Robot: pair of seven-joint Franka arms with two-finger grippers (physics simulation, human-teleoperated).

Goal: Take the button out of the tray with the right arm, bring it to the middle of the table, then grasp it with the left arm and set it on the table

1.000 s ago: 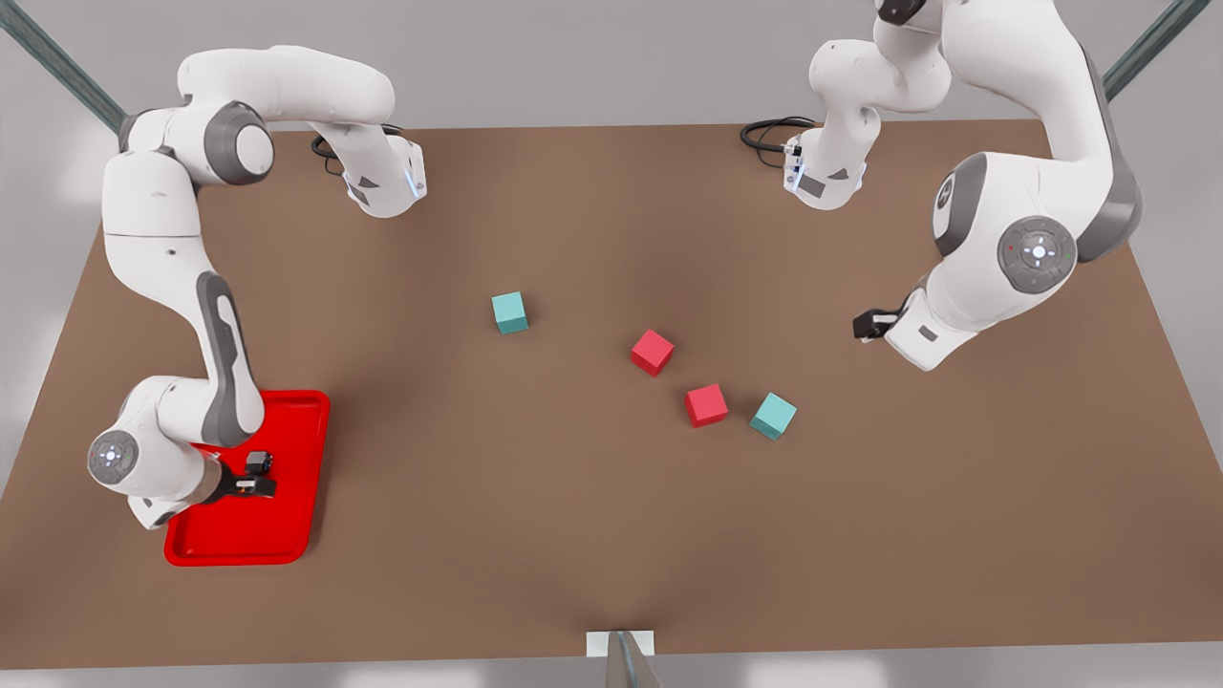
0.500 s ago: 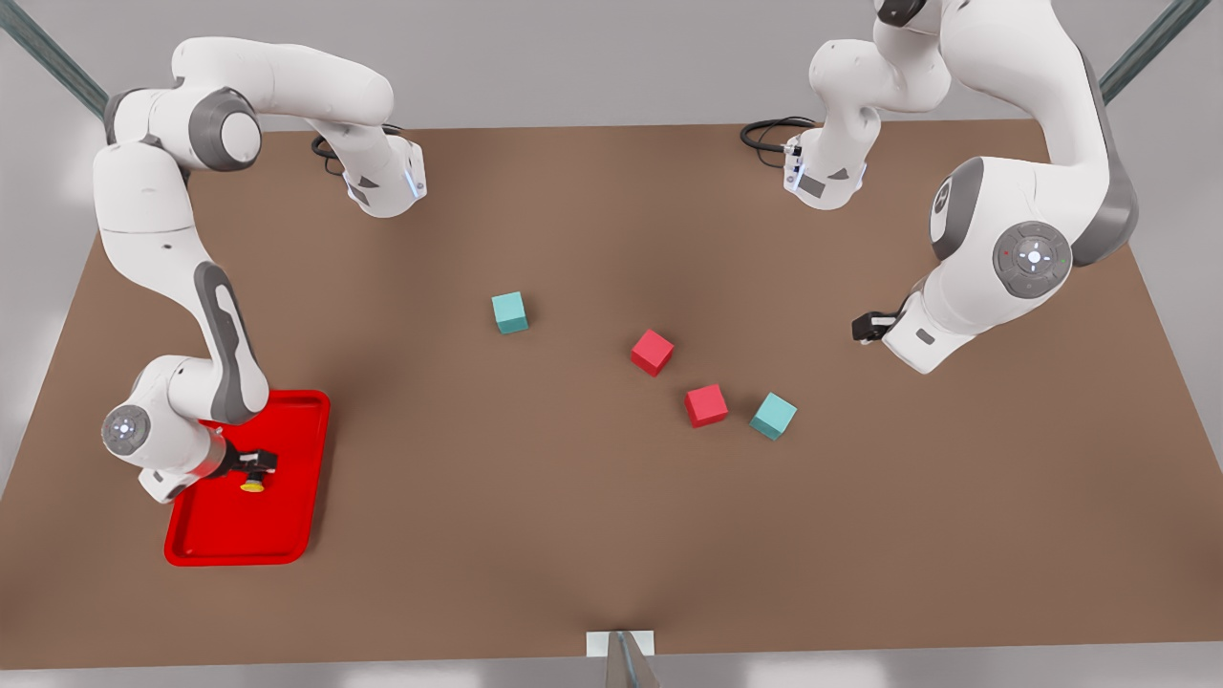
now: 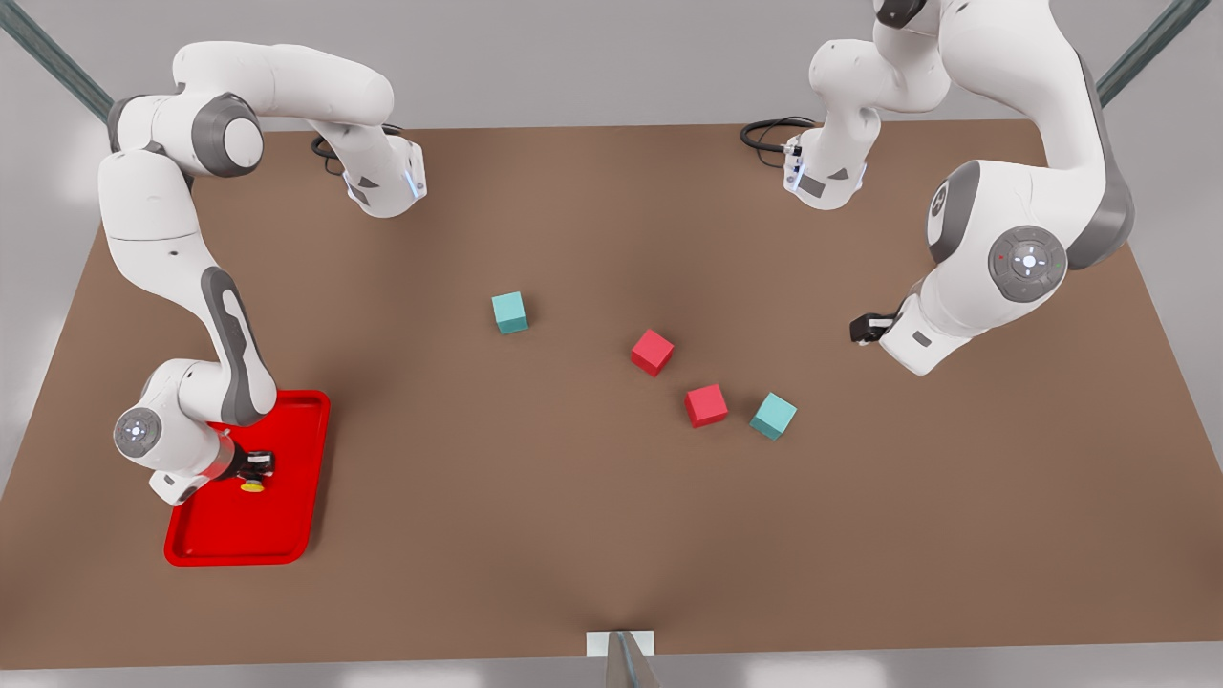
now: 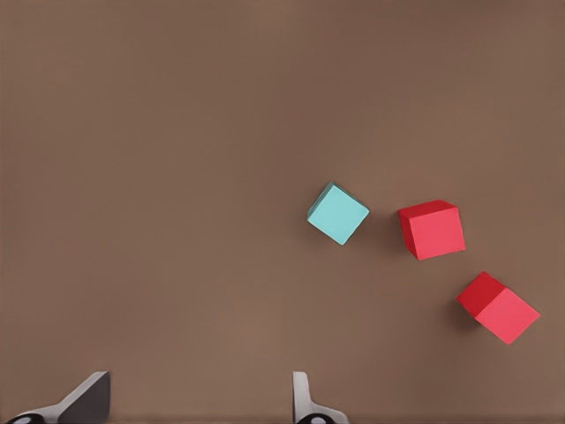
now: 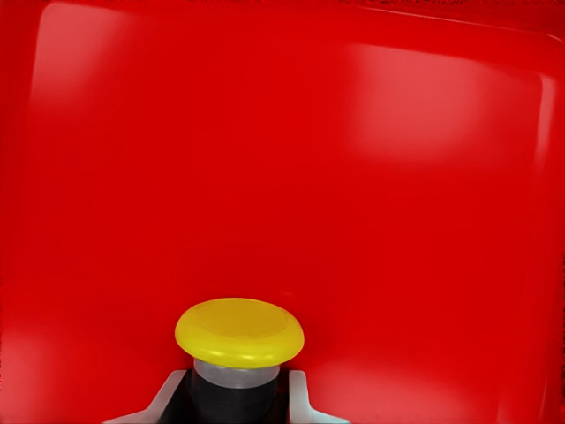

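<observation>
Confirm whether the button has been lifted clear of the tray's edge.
No. The button sits over the red tray, held in the right gripper.

Your right arm (image 3: 162,258) folds down at the front view's left, elbow high, forearm dropping steeply, wrist bent so the right claw (image 3: 254,470) points sideways, low. In the right wrist view its fingers (image 5: 300,402) press against the dark body of the button (image 5: 239,334) from both sides. Your left arm (image 3: 1032,172) waits at the front view's right, wrist tucked under the forearm, left claw (image 3: 863,329) held above the counter (image 3: 573,535). In the left wrist view its fingertips (image 4: 305,402) stand wide apart.
</observation>
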